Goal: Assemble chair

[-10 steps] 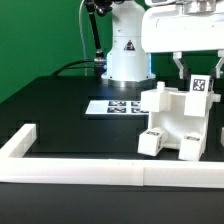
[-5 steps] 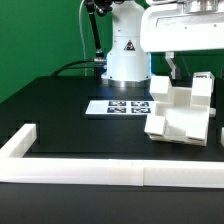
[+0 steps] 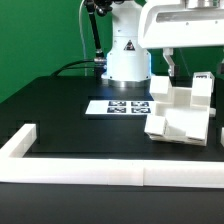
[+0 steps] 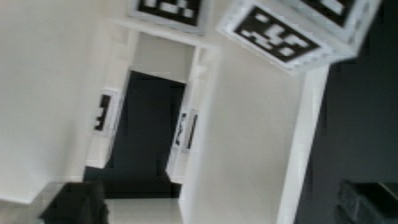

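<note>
**One white chair assembly down, jaws spread wide above it**

One chunky white chair (image 3: pixel 180 112) rests on the black tabletop (image 3: pixel 60 115). It is near the edge at the exterior view's right and just behind the long white border rail (image 3: pixel 100 172) along the front edge. The gripper (image 3: pixel 195 68) hangs directly over it with its jaws wide apart and nothing held. One dark finger (image 3: pixel 168 66) ends just above the chair's upper block, apart from it.

The wrist view shows the chair (image 4: pixel 231 130) close up. Its black-and-white square tags (image 4: pixel 276 35) carry block patterns, no letters.

The marker board (image 3: pixel 118 106) lies flat toward the back of the tabletop, in front of the arm's base (image 3: pixel 127 62). On that base is a triangular warning sticker (image 3: pixel 128 45), too small to read.
</note>
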{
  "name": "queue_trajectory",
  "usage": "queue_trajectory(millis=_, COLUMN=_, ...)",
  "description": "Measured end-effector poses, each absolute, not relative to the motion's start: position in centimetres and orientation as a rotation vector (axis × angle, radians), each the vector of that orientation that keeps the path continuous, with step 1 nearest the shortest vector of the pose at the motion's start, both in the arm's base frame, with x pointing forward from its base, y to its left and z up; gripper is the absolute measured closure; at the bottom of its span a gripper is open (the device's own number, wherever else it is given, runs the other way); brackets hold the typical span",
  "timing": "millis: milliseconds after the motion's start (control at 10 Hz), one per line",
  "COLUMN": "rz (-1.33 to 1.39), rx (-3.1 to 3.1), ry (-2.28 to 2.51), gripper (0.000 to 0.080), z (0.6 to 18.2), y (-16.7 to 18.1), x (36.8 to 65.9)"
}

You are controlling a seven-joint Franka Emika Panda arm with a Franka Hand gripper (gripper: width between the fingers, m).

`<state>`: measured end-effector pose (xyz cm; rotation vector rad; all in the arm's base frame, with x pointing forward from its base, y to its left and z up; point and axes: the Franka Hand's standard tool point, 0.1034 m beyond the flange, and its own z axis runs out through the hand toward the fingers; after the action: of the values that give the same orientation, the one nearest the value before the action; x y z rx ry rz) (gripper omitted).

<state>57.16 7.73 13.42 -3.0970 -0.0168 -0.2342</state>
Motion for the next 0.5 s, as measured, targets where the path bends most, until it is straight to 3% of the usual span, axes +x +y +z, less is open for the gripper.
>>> queue_trajectory(millis=500, rz=-0.235, rx=-3.095, ry=0.067, gripper=0.015, z=13.8, y=5.5, x=55.5)
